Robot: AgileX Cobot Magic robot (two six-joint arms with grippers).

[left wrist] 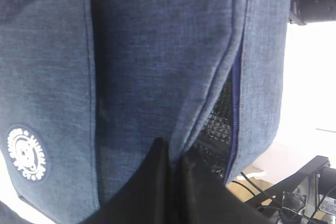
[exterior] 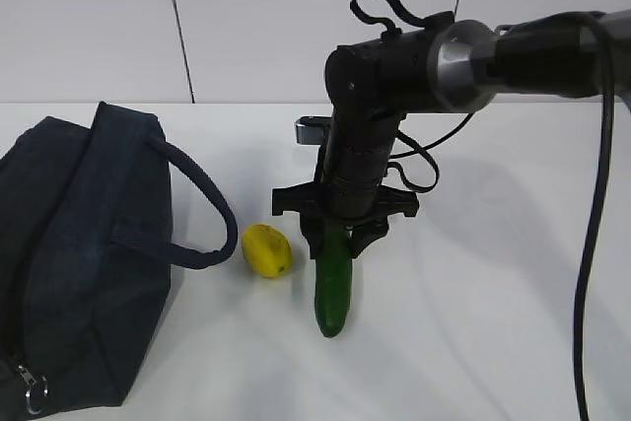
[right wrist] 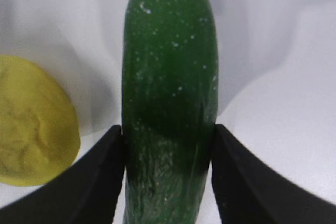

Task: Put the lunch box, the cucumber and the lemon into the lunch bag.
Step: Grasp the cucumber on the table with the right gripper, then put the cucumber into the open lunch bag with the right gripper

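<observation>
The cucumber [exterior: 331, 288] is dark green, smooth and glossy, speckled with tiny pale dots in the right wrist view, and rounded at its free end. It lies on the white worktop [exterior: 473, 322] with its long axis running from the right claw [exterior: 340, 236] toward the camera in the exterior view, the free end nearest the front edge. The right claw is still part open around it, a black finger [right wrist: 102, 182] on each side. Just to its left sits the yellow lemon [exterior: 267, 249] (dimpled skin, oval), apart from the cucumber. Farther left stands the navy fabric lunch bag [exterior: 79, 253], a loop handle drooping toward the lemon. The left claw [left wrist: 173, 182] is pinched together against the bag's open zipper edge. Behind is a pale panelled wall [exterior: 296, 17].
</observation>
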